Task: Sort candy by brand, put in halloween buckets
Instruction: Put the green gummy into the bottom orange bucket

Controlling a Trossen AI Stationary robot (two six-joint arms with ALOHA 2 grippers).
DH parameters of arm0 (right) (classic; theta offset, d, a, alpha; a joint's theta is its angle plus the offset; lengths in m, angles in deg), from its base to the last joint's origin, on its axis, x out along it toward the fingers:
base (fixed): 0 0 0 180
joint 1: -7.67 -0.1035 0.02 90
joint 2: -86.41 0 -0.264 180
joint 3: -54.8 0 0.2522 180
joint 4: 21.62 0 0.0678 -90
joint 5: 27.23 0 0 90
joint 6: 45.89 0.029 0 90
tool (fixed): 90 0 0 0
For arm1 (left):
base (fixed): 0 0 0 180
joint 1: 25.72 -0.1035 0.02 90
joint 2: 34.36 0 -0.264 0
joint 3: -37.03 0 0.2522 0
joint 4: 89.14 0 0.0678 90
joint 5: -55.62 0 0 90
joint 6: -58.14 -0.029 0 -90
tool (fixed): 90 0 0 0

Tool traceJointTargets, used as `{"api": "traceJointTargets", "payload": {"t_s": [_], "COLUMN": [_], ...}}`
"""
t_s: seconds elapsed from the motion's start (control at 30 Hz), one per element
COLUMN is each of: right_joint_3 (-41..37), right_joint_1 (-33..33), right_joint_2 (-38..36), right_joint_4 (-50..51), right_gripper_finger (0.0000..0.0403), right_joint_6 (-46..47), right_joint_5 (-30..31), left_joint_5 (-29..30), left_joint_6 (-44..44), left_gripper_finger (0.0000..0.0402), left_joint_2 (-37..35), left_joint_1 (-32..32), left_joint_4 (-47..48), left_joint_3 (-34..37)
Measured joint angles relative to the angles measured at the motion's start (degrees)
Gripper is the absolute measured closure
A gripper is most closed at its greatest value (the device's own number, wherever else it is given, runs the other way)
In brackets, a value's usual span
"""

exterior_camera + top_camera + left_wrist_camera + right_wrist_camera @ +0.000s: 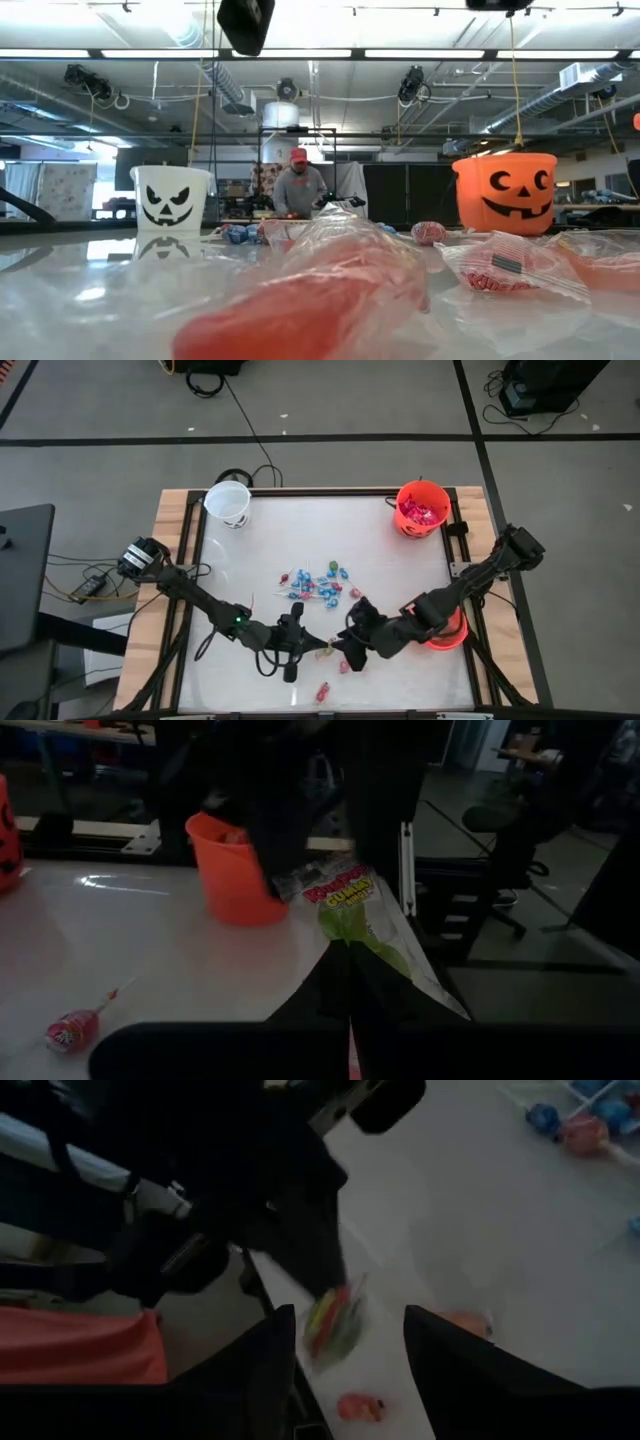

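My left gripper (314, 649) is shut on a clear packet with green candy (352, 910) and holds it out near the table's front middle. My right gripper (350, 1365) stands open just right of it, a finger on either side of the packet (335, 1320); whether it touches, I cannot tell. A cluster of blue and red candy (315, 585) lies mid-table. One orange bucket (422, 510) holding red candy stands at the far right corner, a white bucket (228, 503) at the far left, and a second orange bucket (447, 632) under my right arm. My left gripper pinches the packet's near end (362, 948) between its two shut fingers, which come about level from the table's left and lie along the packet. The packet sticks out past the fingertips toward the right, lifted clear of the table.
Loose pieces lie near the front edge: a red one (322, 692) and another. Crinkled wrappers (500, 268) fill the low view's foreground. A person (298, 185) stands in the room beyond the table. Bare tabletop lies at the left and the far middle.
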Motion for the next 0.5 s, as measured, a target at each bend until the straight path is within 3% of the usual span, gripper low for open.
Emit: {"api": "traceJointTargets", "payload": {"t_s": [0.17,0.27,0.37,0.5], "right_joint_3": [0.00,0.09,0.04,0.04], "right_joint_1": [2.24,3.37,3.59,3.77], "right_joint_2": [1.14,1.73,1.68,-0.43], "right_joint_4": [-2.71,-2.20,-1.42,2.53], "right_gripper_finger": [0.0235,0.0295,0.0373,0.0382], "right_joint_6": [-2.28,-3.92,-6.41,-6.22], "right_joint_5": [-6.29,-12.22,-12.96,-12.10], "left_joint_5": [0.03,0.28,0.48,0.74], "left_joint_6": [-0.71,-0.70,-0.54,-0.18], "left_gripper_finger": [0.0398,0.0396,0.0385,0.0349], "left_joint_2": [0.00,0.00,0.02,0.00], "left_joint_1": [-0.02,-0.04,-0.04,-0.02], "left_joint_4": [-1.31,-1.77,-1.48,-1.82], "left_joint_3": [-0.02,-0.02,-0.02,-0.02]}}
